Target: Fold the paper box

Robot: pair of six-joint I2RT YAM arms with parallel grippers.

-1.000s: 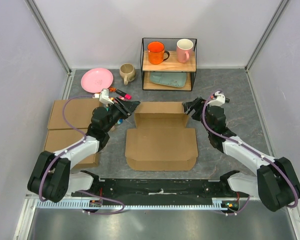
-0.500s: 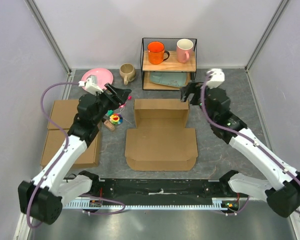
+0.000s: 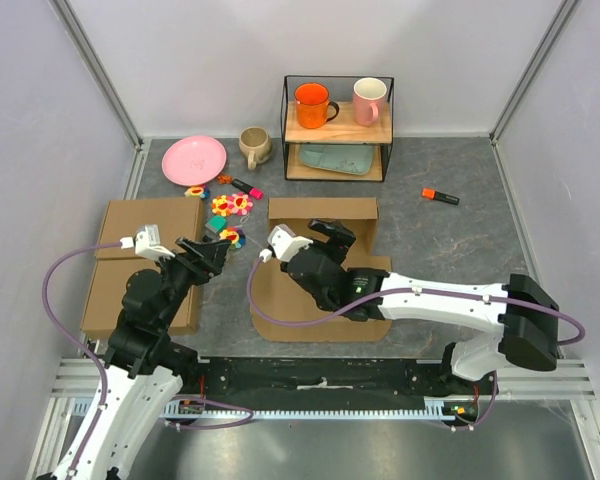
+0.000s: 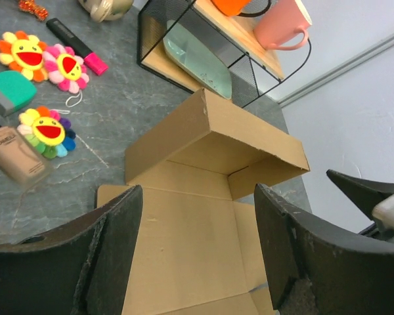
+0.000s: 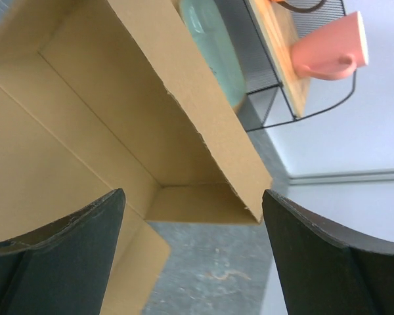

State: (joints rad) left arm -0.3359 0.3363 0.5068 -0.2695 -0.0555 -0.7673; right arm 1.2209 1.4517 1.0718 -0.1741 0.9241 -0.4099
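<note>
The paper box (image 3: 320, 213) lies mid-table with its brown base flat and its back wall and two short side flaps standing upright. My left gripper (image 3: 217, 250) hovers open off the box's left edge and touches nothing. In the left wrist view the box (image 4: 203, 230) shows between the open left gripper (image 4: 197, 193). My right arm reaches across the box's base, and the right gripper (image 3: 336, 233) stands open well above it near the back wall. The right wrist view shows the box's right back corner (image 5: 151, 111) beyond the empty right gripper (image 5: 194, 197).
A wire rack (image 3: 338, 128) at the back holds an orange mug (image 3: 311, 103), a pink mug (image 3: 368, 99) and a teal tray. A pink plate (image 3: 193, 159), beige mug (image 3: 253, 146), flower toys (image 3: 230, 205) and markers lie back left. Two flat brown boxes (image 3: 145, 230) sit left. An orange marker (image 3: 440, 196) lies right.
Both arms left the box's back corners. The left arm drew back toward the near left. The right arm swung left over the box's base. Both grippers opened wider.
</note>
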